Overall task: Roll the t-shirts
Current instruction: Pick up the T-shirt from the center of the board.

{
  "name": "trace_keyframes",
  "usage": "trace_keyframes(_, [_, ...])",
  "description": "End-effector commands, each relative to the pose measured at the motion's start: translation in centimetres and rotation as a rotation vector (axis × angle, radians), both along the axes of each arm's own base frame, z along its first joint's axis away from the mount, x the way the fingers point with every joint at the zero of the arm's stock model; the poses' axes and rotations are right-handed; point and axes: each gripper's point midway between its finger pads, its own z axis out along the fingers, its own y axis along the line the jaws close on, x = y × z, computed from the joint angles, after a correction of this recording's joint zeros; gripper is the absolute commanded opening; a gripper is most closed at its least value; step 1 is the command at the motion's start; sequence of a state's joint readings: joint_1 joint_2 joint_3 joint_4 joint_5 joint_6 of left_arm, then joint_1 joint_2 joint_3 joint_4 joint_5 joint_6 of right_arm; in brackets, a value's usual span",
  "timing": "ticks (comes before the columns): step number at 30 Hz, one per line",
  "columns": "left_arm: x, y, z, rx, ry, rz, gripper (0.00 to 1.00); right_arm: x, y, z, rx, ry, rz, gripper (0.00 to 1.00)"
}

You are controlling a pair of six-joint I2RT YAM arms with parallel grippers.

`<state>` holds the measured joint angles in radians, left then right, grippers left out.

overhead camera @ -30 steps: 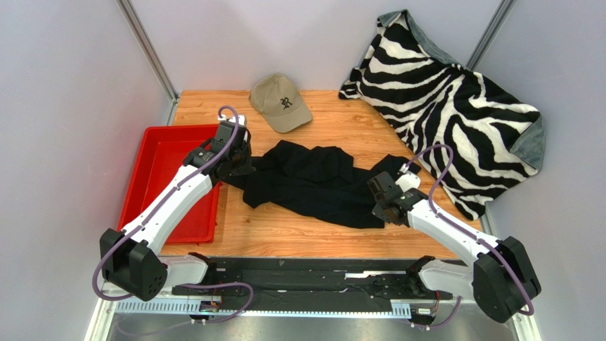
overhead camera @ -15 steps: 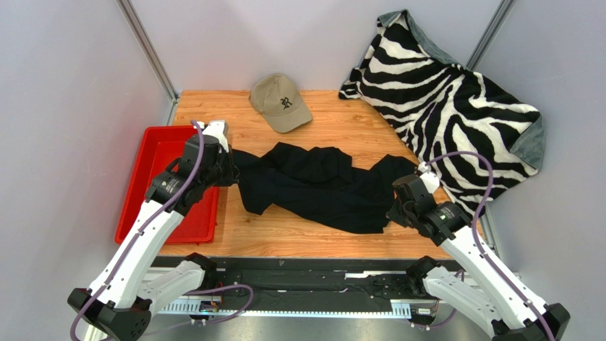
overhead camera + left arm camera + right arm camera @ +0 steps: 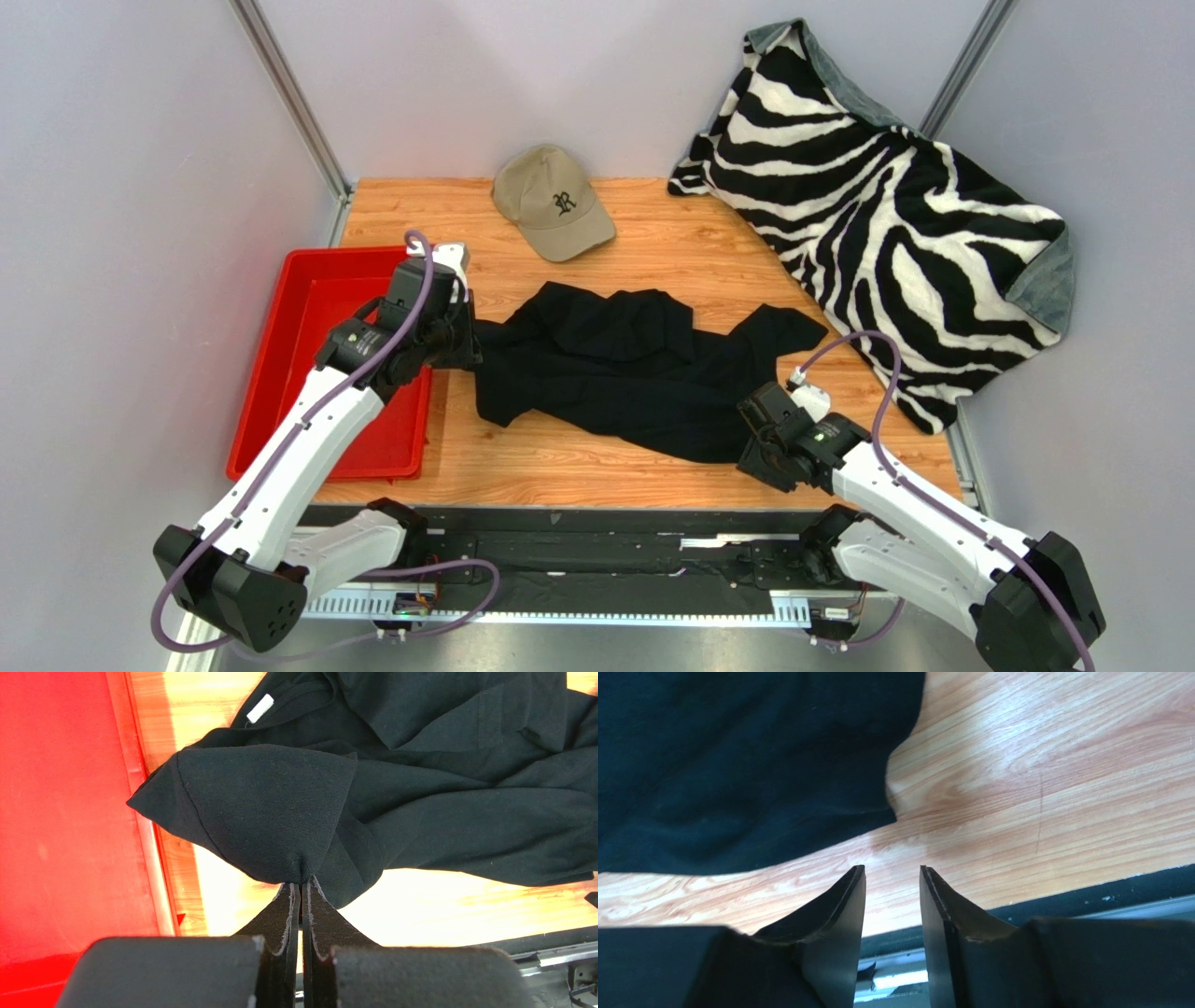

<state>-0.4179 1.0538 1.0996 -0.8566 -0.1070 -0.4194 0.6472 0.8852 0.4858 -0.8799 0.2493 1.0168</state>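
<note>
On your table [image 3: 589, 469] the striped blanket [image 3: 898, 210] lies at the far right, and the black t-shirt [image 3: 631, 371] is crumpled across the middle, beside the red tray [image 3: 316, 364]. Your left gripper [image 3: 303, 882] is pinched tight on a fold at the shirt's left end. Your right gripper [image 3: 892, 871] has its jaws apart and empty, over bare wood beside the shirt's near edge.

Matt black cloth t-shirt [image 3: 631, 371], glossy wood table [image 3: 673, 238]

Only thing you can read is a dark fancy "R" on the tan cap [image 3: 551, 200], well past your left fingers [image 3: 278, 922]. The white neck label [image 3: 260, 708] on the black t-shirt [image 3: 435, 812] is too small to read.
</note>
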Motion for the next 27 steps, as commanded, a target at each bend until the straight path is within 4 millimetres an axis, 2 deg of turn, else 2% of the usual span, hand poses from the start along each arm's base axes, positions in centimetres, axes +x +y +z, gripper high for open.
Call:
trace_keyframes(1, [0.5, 0.1, 1.1, 0.000, -0.036, -0.007, 0.00, 2.0, 0.2, -0.1, 0.024, -0.100, -0.094, 0.39])
trace_keyframes(5, [0.6, 0.1, 1.1, 0.005, -0.034, -0.008, 0.00, 3.1, 0.0, -0.1, 0.004, -0.133, -0.123, 0.44])
trace_keyframes(11, [0.8, 0.1, 1.0, 0.015, -0.032, -0.010, 0.00, 4.2, 0.4, 0.0, 0.005, -0.156, -0.136, 0.44])
trace_keyframes(18, [1.0, -0.1, 0.8, 0.010, -0.024, -0.011, 0.00, 4.2, 0.1, -1.7, -0.036, -0.130, -0.145, 0.44])
trace_keyframes(19, [1.0, -0.1, 0.8, 0.013, -0.025, -0.012, 0.00, 4.2, 0.2, -1.8, -0.034, -0.124, -0.142, 0.43])
trace_keyframes(23, [1.4, 0.0, 0.9, 0.020, -0.034, -0.007, 0.00, 4.1, -0.6, -1.3, -0.089, -0.107, -0.148, 0.00])
trace_keyframes(25, [1.6, 0.0, 1.2, 0.021, -0.042, -0.003, 0.00, 5.0, -0.5, 1.2, -0.093, -0.153, -0.141, 0.00])
trace_keyframes(26, [1.8, 0.0, 1.7, 0.022, -0.055, 0.001, 0.00, 4.6, -1.1, 2.2, -0.118, -0.144, -0.136, 0.00])
trace_keyframes(27, [2.0, 0.0, 2.2, 0.020, -0.066, 0.004, 0.00, 5.5, -0.6, 5.0, -0.079, -0.207, -0.134, 0.00])
